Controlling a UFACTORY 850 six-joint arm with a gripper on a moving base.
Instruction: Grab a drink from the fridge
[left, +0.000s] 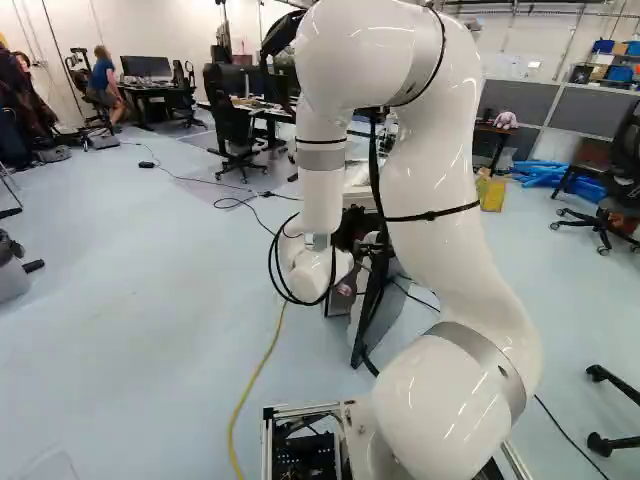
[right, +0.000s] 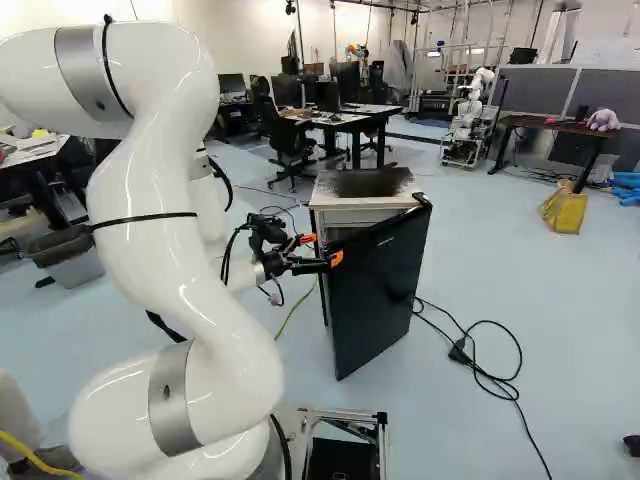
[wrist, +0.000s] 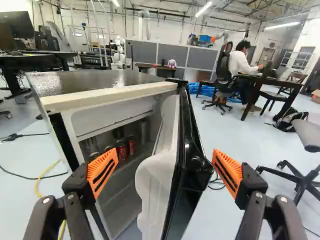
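End effector (wrist: 165, 169) open, door (wrist: 187, 145) edge between fingers. Fridge (wrist: 110, 96) ajar: likely door-opening step. Next: widen gap, reach cans (wrist: 121, 151).

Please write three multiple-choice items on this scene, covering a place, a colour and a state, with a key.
1. Where are the red cans?
A. On the floor
B. Inside the fridge
C. On a desk

2. What colour is the outer face of the fridge door?
A. Black
B. Yellow
C. Blue

3. What is the state of the gripper?
A. Shut on a can
B. Shut on a cable
C. Open

Key:
1. B: the wrist view shows them in the fridge's interior.
2. A: the right base view shows its dark, glossy panel.
3. C: its two fingers stand wide apart in the wrist view.
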